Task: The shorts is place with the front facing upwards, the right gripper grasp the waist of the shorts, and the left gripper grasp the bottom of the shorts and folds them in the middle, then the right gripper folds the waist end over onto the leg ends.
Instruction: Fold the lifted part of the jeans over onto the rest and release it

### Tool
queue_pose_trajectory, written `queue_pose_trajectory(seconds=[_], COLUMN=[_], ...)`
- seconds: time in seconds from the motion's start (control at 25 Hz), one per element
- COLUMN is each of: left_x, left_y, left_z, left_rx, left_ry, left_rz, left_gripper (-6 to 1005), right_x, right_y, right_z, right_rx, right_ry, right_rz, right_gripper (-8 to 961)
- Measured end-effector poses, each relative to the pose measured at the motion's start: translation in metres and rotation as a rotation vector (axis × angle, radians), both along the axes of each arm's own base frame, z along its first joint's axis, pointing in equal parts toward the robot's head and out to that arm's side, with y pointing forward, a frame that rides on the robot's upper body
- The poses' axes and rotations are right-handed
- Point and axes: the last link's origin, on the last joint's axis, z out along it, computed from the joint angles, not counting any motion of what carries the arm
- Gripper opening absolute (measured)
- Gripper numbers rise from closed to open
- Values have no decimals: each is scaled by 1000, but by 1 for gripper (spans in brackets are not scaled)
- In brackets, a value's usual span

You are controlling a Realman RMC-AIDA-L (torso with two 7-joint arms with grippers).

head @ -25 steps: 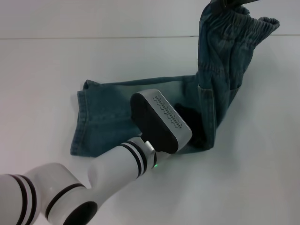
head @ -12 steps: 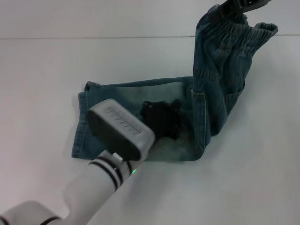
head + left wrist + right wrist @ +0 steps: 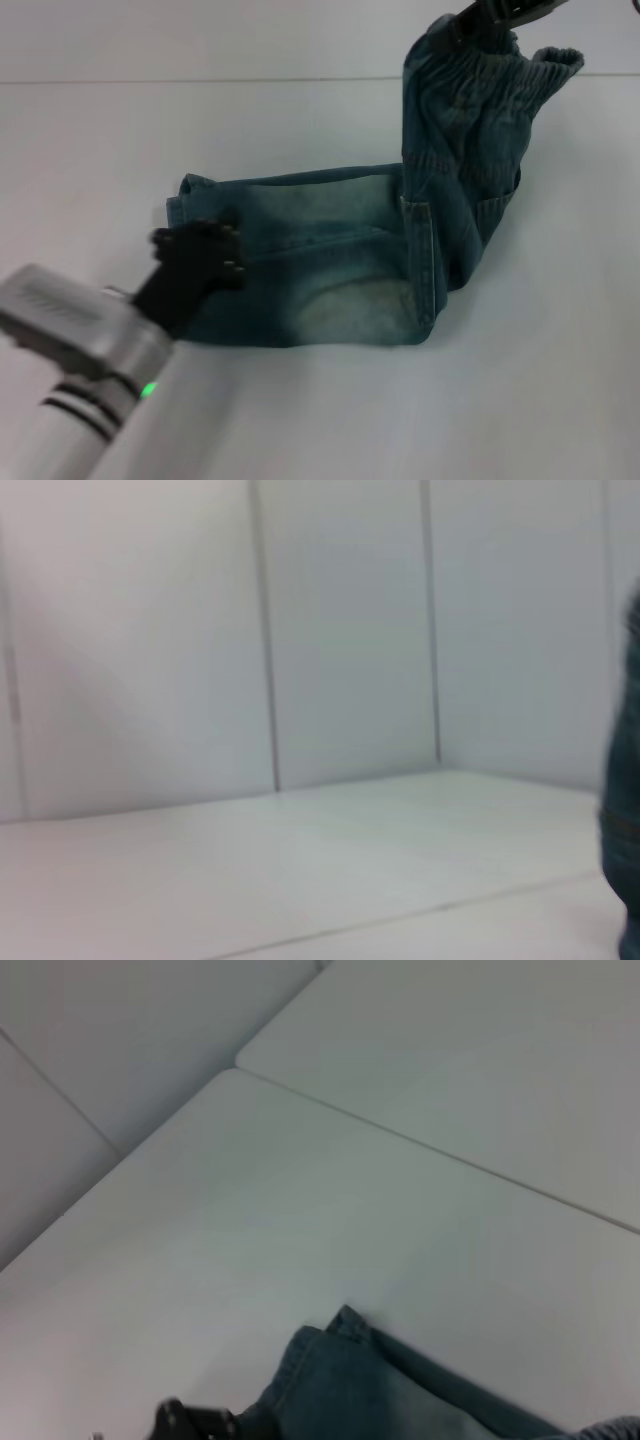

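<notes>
Currently my right gripper (image 3: 478, 22) is clamped on the waist (image 3: 500, 70), holding that end lifted off the white table (image 3: 80, 150). Below it the shorts (image 3: 340, 270) lie folded lengthwise, legs flat. My left gripper (image 3: 205, 250) sits low over the leg ends (image 3: 180, 215), beside the hem; finger state, cannot tell. Between both grippers, denim bends upward at the pocket (image 3: 420, 260).

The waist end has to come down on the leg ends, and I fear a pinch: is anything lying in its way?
Yes. The left gripper sits over the leg ends, where the waist, held up by the right gripper, must land.
</notes>
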Motion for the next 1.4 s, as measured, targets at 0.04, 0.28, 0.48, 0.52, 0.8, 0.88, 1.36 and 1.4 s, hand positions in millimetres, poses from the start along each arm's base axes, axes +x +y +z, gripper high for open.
queue_pose_trajectory(seconds=[0.04,0.28,0.48,0.52,0.8,0.88,1.36,1.4], left_x=[-8,-42,-49,-48,-45,-48,-56,-56], left_y=[-2,-18,-32,-35,-58,-63,-75,-75], left_z=[8,57,99,107,148,152,152,152], left_rx=[-2,-113,-369,-422,-645,-646,-653,-654], left_ry=[-34,-222,-222,-217,-191,-184,-175,-176], left_rz=[2,-56,-186,-214,-298,-289,-250,-249], left_gripper=[6,6,8,9,11,12,13,13], right_x=[-2,-14,-32,-41,-62,-68,-79,-77], right_y=[0,-3,-8,-10,-23,-27,-39,-39], right_z=[-2,-17,-35,-43,-81,-96,-155,-158], right_rx=[-5,-38,-93,-116,-224,-251,-312,-318], right_ry=[1,-6,-35,-55,-108,-115,-133,-133], right_rz=[6,57,117,150,234,256,331,329], right_gripper=[51,52,52,51,52,54,67,68])
